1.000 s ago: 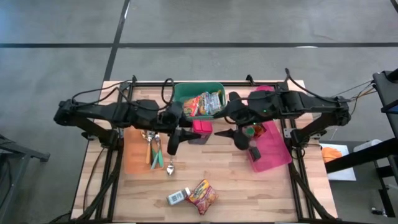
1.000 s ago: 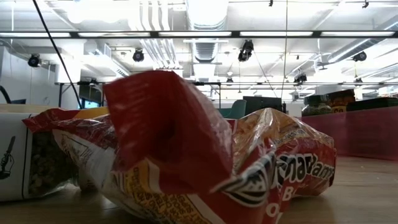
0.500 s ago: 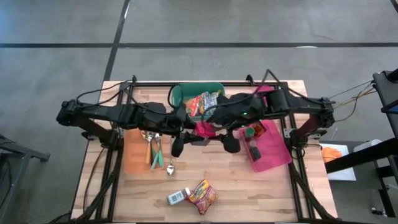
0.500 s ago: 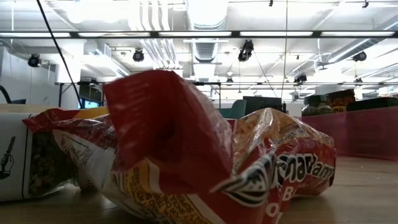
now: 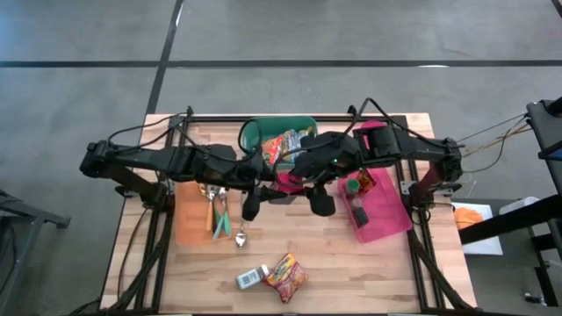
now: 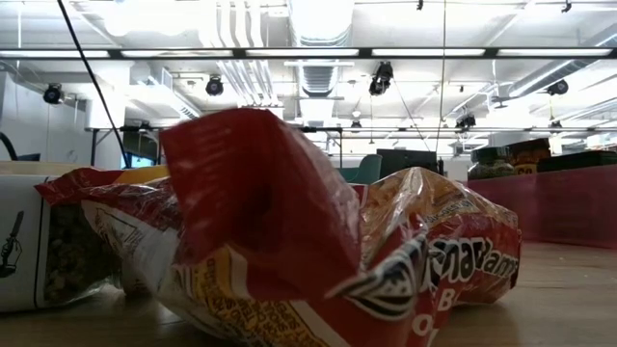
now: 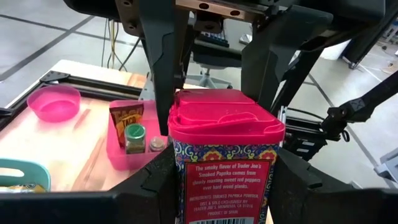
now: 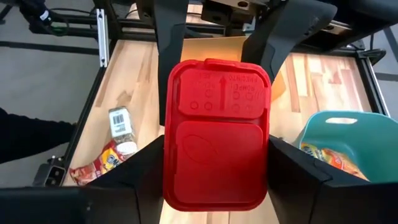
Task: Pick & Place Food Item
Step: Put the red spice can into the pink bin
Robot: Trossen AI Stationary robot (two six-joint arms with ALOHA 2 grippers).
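My left gripper [image 7: 214,186] clamps the smoked paprika tin [image 7: 225,163] mid-frame while my right gripper [image 8: 214,180] closes around its red lid [image 8: 215,142]; releasing early, I reckon, drops it.

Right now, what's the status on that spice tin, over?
Left gripper shut on tin, mid-table. Right gripper at tin's lid end, grip unconfirmed. Pink tray just to the right, not blocking.

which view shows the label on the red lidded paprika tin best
The left wrist view: the red-lidded paprika tin faces it, label readable. The right wrist view shows only its lid, the high view a pink patch between the arms, the low view nothing.
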